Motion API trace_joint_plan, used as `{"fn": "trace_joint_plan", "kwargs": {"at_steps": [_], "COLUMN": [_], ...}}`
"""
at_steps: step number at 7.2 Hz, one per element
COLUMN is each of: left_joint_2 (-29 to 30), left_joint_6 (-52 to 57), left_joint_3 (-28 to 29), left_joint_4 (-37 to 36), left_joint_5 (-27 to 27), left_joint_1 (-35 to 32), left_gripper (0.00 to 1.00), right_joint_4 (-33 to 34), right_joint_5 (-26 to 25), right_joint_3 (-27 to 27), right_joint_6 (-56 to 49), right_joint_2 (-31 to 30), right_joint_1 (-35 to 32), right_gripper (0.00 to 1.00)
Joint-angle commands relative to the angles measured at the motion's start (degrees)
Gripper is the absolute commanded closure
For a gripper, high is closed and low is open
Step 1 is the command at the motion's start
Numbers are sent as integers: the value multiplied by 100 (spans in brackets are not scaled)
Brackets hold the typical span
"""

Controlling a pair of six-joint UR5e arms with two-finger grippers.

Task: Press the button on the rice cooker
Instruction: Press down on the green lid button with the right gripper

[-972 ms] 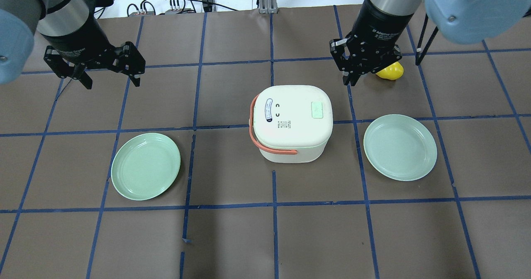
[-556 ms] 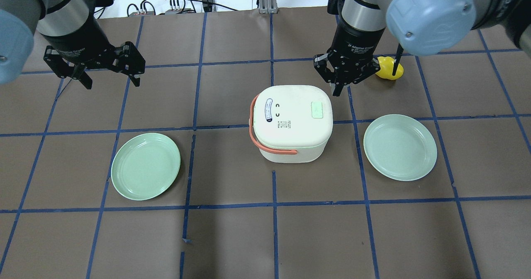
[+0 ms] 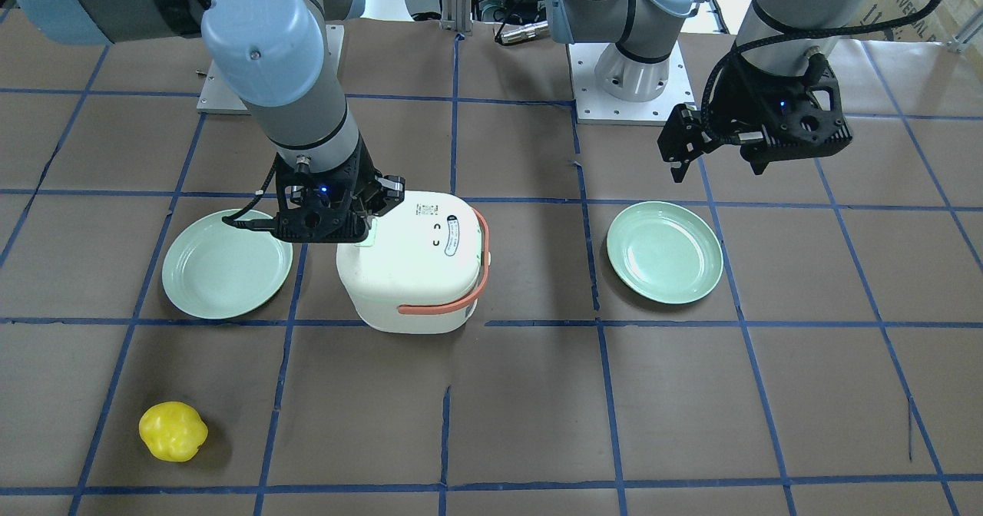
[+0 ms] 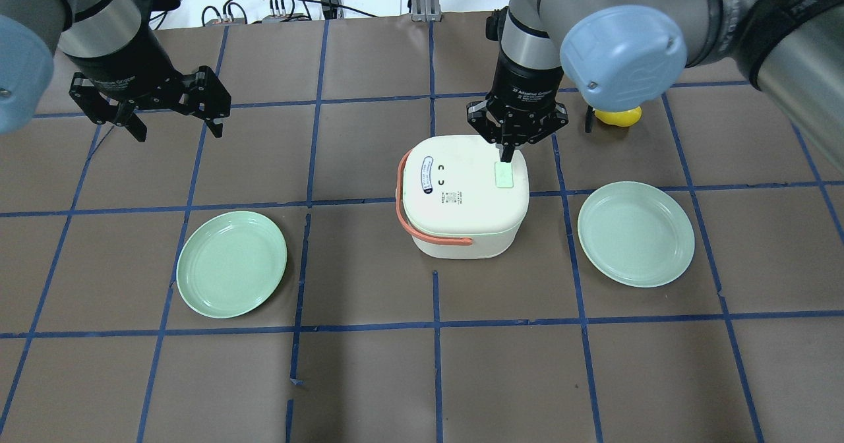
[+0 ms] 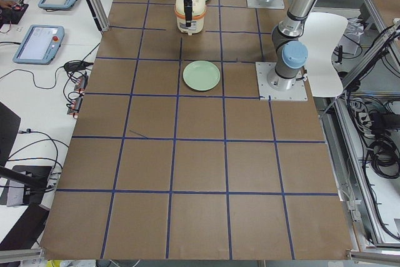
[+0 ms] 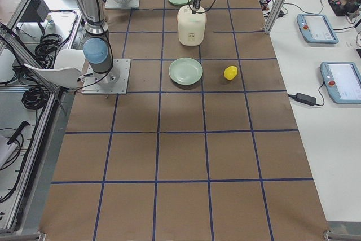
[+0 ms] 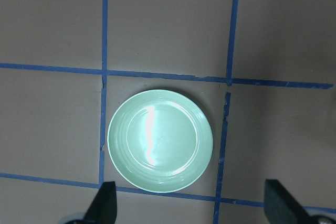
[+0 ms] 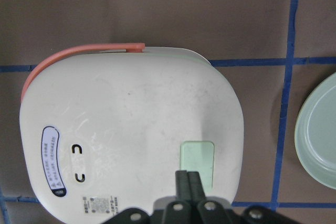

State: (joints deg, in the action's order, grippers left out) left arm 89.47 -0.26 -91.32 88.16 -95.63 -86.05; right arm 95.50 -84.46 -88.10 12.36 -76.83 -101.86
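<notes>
While the left gripper (image 4: 178, 130) hangs open well aside, the right gripper (image 4: 504, 155), closed tight, hovers above the mid-table rice cooker (image 4: 455, 212); it should press straight down, centred on the green button (image 4: 504, 176).

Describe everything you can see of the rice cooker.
The rice cooker is a cream, rounded, plastic-looking box standing upright on the brown table, lid closed. A salmon handle lies folded down around its side. The lid carries a pale green button and a dark oval label. The right gripper, shut, sits over the button's edge; contact is unclear.
</notes>
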Motion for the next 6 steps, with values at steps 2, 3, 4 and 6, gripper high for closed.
{"fn": "trace_joint_plan", "kwargs": {"at_steps": [2,3,4,6], "left_joint_2": [0,0,0,0], "left_joint_6": [0,0,0,0], "left_joint_3": [0,0,0,0], "left_joint_4": [0,0,0,0], "left_joint_5": [0,0,0,0], "left_joint_1": [1,1,1,1], "left_gripper": [0,0,0,0], "right_joint_4": [143,153,161,161], "right_joint_5": [-150,-141,-123,-123], "right_joint_3": [-162,-294,-330,-330], "right_joint_6": [30,134,144,144], "right_joint_2": [72,28,28,28], "right_joint_1": [16,17,17,17], "right_gripper": [94,94,94,95]}}
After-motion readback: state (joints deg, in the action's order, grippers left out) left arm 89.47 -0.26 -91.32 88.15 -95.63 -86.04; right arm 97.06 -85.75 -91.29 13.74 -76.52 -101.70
